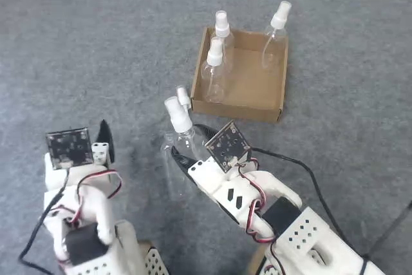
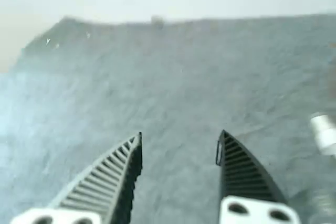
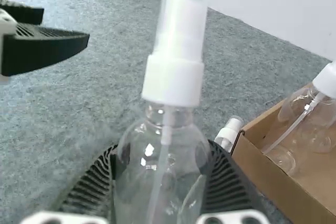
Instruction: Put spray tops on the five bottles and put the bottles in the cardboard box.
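High view showed the right arm's jaws clamped on a clear bottle (image 1: 181,149) held up above the grey surface (image 1: 84,56), near the closest corner of the cardboard box (image 1: 251,85). A white spray top (image 1: 175,113) sat on its neck. In the right wrist view the two ribbed jaws pressed against opposite sides of the bottle's body, below the shoulder. Three more bottles, one on the far side (image 1: 224,38), one nearer (image 1: 214,80) and one in the far corner (image 1: 273,46), sat inside the box, each with a spray top on. Another small spray top (image 1: 183,96) lay just outside the box wall; what it sat on could not be made out. The left arm's jaws were part open and held nothing, well above bare surface, well apart from the held bottle.
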Action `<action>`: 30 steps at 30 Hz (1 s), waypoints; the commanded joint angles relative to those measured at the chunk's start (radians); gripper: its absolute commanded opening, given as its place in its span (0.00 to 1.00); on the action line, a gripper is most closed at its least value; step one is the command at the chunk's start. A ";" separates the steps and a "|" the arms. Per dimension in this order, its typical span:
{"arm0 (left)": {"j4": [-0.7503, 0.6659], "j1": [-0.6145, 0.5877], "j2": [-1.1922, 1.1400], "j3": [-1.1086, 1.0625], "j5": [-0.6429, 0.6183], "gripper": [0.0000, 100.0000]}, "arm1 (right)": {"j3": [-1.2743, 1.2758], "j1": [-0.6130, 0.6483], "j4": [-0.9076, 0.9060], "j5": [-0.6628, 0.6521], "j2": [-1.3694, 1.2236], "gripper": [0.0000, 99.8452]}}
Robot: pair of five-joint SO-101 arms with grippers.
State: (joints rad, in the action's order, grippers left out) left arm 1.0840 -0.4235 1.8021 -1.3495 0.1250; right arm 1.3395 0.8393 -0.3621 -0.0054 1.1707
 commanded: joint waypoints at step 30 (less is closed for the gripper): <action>0.109 0.325 -0.789 0.601 -0.192 0.22 | 0.005 -0.013 -0.002 0.002 0.025 0.01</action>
State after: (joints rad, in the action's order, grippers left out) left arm 1.2175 -0.0967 0.9597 -0.7526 -0.0606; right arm 1.3640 0.8393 -0.3621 -0.0054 1.1707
